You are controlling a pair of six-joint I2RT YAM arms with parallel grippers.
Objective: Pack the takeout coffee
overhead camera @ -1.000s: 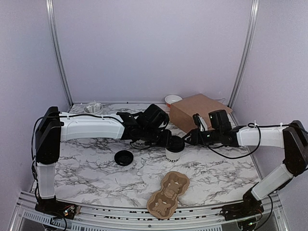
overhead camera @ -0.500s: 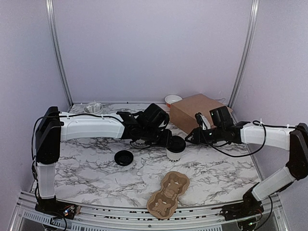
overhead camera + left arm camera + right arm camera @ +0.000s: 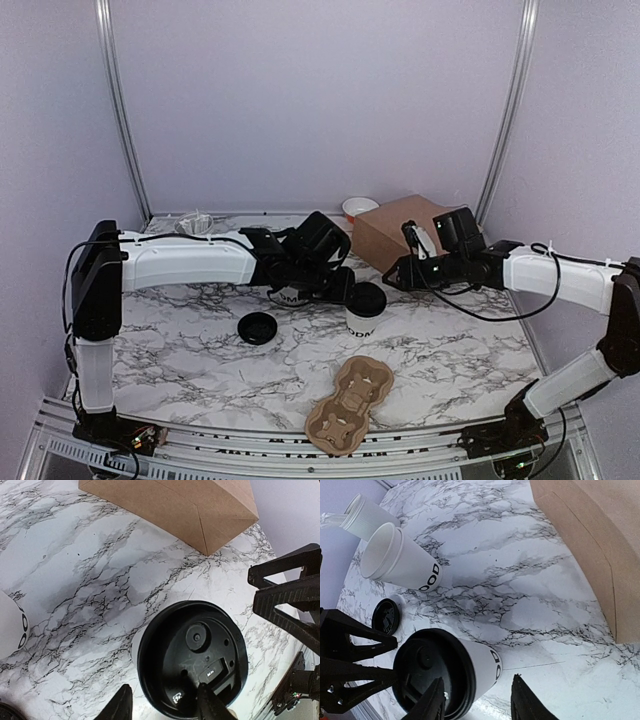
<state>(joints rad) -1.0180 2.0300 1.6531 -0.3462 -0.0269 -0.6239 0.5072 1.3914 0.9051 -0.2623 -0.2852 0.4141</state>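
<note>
The takeout coffee (image 3: 364, 308), a white paper cup with black lettering and a black lid, stands mid-table. In the left wrist view its lid (image 3: 194, 656) fills the lower middle. My left gripper (image 3: 350, 288) is open just above it, one fingertip (image 3: 210, 705) over the lid and the other off its left rim. My right gripper (image 3: 393, 275) hangs open a little to the cup's right. In the right wrist view the cup (image 3: 487, 665) lies mostly left of the gap between the two fingers and touches neither of them that I can see. A second, lidless cup (image 3: 402, 560) lies beside it.
A brown paper bag (image 3: 410, 232) lies at the back right, with a small white bowl (image 3: 358, 207) behind it. A loose black lid (image 3: 258, 327) sits left of the cup. A cardboard cup carrier (image 3: 350, 403) lies near the front edge. A white ribbed canister (image 3: 362, 512) stands at the back left.
My right gripper has risen a little, with its jaws spreading wider. The left arm has barely moved.
</note>
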